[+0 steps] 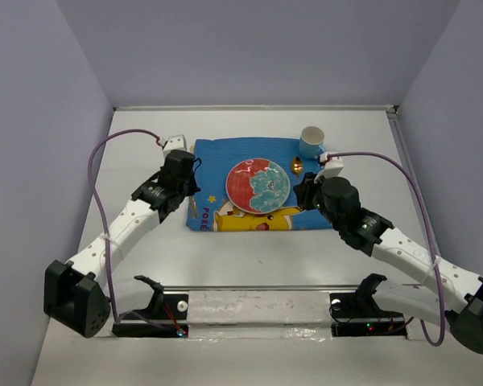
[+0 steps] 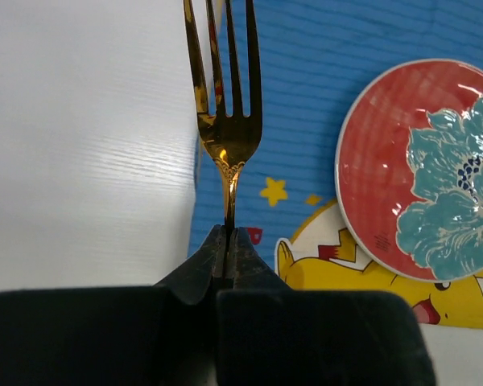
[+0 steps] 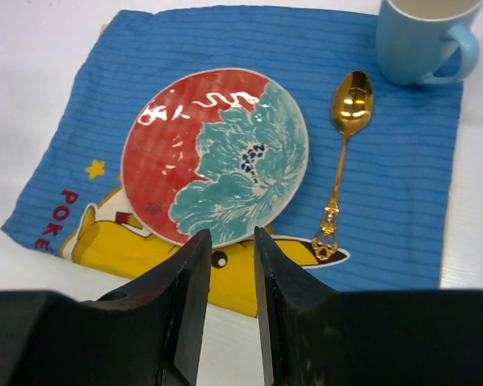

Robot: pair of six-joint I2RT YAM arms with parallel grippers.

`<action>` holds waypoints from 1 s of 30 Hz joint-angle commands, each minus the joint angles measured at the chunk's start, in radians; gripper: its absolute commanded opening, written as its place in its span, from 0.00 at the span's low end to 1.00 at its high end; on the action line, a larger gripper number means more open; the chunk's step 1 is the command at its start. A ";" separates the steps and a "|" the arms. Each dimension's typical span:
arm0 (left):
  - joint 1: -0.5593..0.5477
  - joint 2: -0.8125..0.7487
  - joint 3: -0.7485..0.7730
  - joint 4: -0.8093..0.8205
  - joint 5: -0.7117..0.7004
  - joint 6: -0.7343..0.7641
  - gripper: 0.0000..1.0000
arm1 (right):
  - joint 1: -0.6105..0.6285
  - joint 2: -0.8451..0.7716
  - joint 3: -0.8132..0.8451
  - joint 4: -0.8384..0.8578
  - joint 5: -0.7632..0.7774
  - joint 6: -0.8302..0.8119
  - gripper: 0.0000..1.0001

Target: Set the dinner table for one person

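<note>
My left gripper (image 2: 228, 233) is shut on the handle of a gold fork (image 2: 225, 121). The fork's tines point away along the left edge of the blue Pikachu placemat (image 2: 306, 96). The gripper (image 1: 185, 181) is at that left edge, above the white dinner table (image 1: 258, 249). A red and teal flowered plate (image 1: 258, 185) lies in the middle of the placemat. A gold spoon (image 3: 342, 161) lies to the right of the plate (image 3: 215, 155). My right gripper (image 3: 232, 241) hovers open over the placemat's right side with nothing between its fingers.
A light blue mug (image 1: 311, 141) stands upright at the placemat's far right corner, beyond the spoon (image 1: 297, 166). Purple cables arc from both arms. Grey walls enclose the table on three sides.
</note>
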 commanded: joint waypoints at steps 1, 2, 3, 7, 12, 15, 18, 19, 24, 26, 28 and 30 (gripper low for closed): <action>-0.077 0.102 0.065 -0.001 -0.046 -0.050 0.00 | -0.001 -0.014 -0.027 0.079 0.110 0.001 0.33; -0.094 0.128 0.065 0.017 -0.072 -0.055 0.00 | -0.001 -0.015 -0.032 0.081 0.115 0.001 0.33; -0.109 0.139 0.060 0.040 -0.080 -0.058 0.00 | -0.001 -0.014 -0.035 0.079 0.118 0.001 0.33; -0.132 0.291 0.083 0.115 -0.111 -0.046 0.00 | -0.020 0.011 -0.056 0.139 0.121 0.016 0.33; -0.158 0.385 0.129 0.169 -0.129 -0.026 0.00 | -0.020 0.034 -0.061 0.152 0.104 0.018 0.33; -0.158 0.469 0.180 0.174 -0.145 0.005 0.00 | -0.020 0.046 -0.061 0.156 0.100 0.018 0.33; -0.160 0.546 0.230 0.172 -0.168 0.023 0.00 | -0.020 0.057 -0.061 0.158 0.098 0.018 0.33; -0.158 0.575 0.246 0.175 -0.169 0.031 0.00 | -0.020 0.060 -0.062 0.158 0.095 0.018 0.33; -0.149 0.645 0.290 0.180 -0.166 0.063 0.00 | -0.029 0.057 -0.065 0.162 0.092 0.018 0.33; -0.134 0.659 0.290 0.184 -0.148 0.071 0.00 | -0.029 0.052 -0.068 0.165 0.094 0.018 0.33; -0.129 0.661 0.275 0.204 -0.142 0.078 0.00 | -0.029 0.051 -0.070 0.164 0.092 0.018 0.33; -0.120 0.664 0.269 0.221 -0.126 0.085 0.00 | -0.029 0.054 -0.068 0.165 0.089 0.018 0.33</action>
